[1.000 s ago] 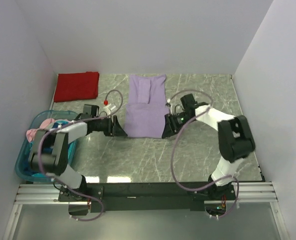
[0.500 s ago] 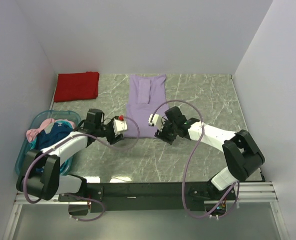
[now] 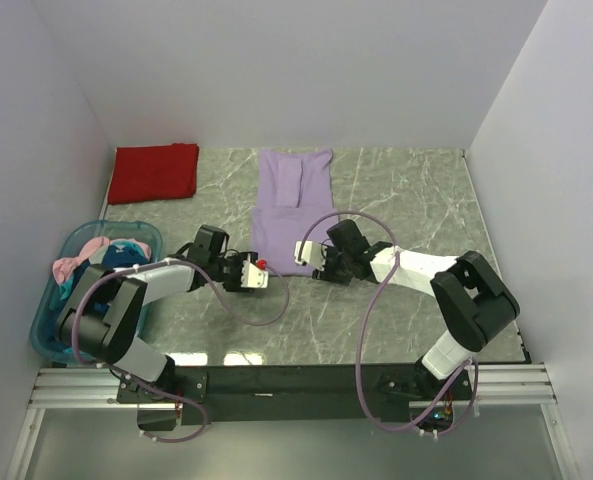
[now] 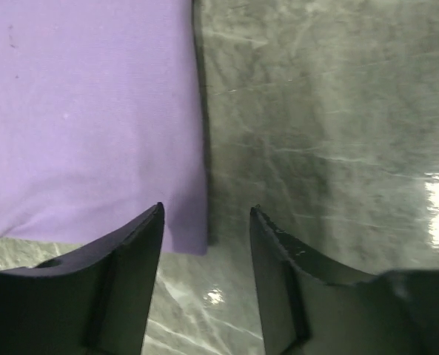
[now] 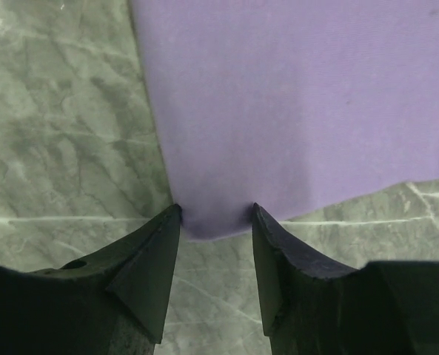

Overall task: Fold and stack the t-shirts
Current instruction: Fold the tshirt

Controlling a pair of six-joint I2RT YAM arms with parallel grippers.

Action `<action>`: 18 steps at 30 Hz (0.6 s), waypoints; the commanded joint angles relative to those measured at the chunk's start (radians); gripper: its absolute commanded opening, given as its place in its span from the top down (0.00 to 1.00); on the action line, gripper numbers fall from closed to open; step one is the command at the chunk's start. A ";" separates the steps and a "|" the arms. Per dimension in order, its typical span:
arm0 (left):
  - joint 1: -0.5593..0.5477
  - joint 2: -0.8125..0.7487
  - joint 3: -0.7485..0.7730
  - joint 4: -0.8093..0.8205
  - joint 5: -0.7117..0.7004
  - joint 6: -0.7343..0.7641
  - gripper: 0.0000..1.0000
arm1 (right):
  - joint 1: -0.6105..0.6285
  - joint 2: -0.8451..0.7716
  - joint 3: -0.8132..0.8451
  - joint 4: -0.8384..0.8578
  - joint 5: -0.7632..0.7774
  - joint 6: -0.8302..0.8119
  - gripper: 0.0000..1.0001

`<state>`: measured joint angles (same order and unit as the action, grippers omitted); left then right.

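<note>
light purple t-shirt (image 3: pixel 291 215): flat at the centre of the grey marbled table (image 3: pixel 416 200), narrowed lengthwise with sleeves turned in, collar end far, hem end already folded up toward the middle, folded edge near.

step in hand, as judged: taking the two near corners of the folded edge for the next crosswise fold.

left gripper (image 4: pixel 206 229): low at the near-left folded corner. fingers (image 4: pixel 123 281) spread, cloth corner just beside one finger and barely inside the gap, nothing pinched.

right gripper (image 5: pixel 215 222): low at the near-right folded corner. spread likewise, corner lying across the gap between the tips, not clamped.

pose: both arms stretched forward with elbows out to the sides, forearms lying low and angled inward, wrists facing each other across the folded edge.

handling note: nudge the left gripper further over the cloth so the corner sits fully in the gap. press down to the table and close on all layers. lift both corners level and together, then carry toward the collar without dragging or skewing the edges.

elsewhere: red t-shirt (image 3: pixel 156 172) folded at the far left. teal tub (image 3: pixel 46 320) at the near left, holding pink t-shirt (image 3: pixel 76 265) and dark blue t-shirt (image 3: pixel 121 258) in a heap.
</note>
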<state>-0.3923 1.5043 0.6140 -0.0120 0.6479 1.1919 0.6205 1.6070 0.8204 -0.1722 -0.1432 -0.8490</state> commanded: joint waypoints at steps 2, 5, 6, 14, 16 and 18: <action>-0.003 0.053 0.032 0.004 -0.022 0.054 0.47 | 0.007 0.001 -0.015 0.019 0.008 -0.042 0.49; -0.003 0.071 0.041 0.004 -0.025 0.058 0.51 | 0.008 -0.002 -0.018 0.002 -0.005 -0.050 0.49; -0.003 0.076 0.047 0.004 -0.028 0.060 0.54 | 0.007 -0.004 -0.012 -0.007 -0.016 -0.050 0.49; -0.003 0.085 0.058 -0.003 -0.040 0.063 0.69 | 0.007 0.030 0.006 -0.087 -0.044 -0.073 0.48; -0.002 0.080 0.059 -0.009 -0.040 0.063 0.74 | 0.007 0.036 0.008 -0.095 -0.044 -0.079 0.48; -0.002 0.080 0.062 -0.020 -0.036 0.067 0.76 | 0.007 0.031 0.014 -0.105 -0.064 -0.074 0.46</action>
<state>-0.3923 1.5749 0.6567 0.0154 0.6209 1.2377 0.6220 1.6096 0.8265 -0.1867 -0.1661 -0.9157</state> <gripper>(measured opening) 0.245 0.529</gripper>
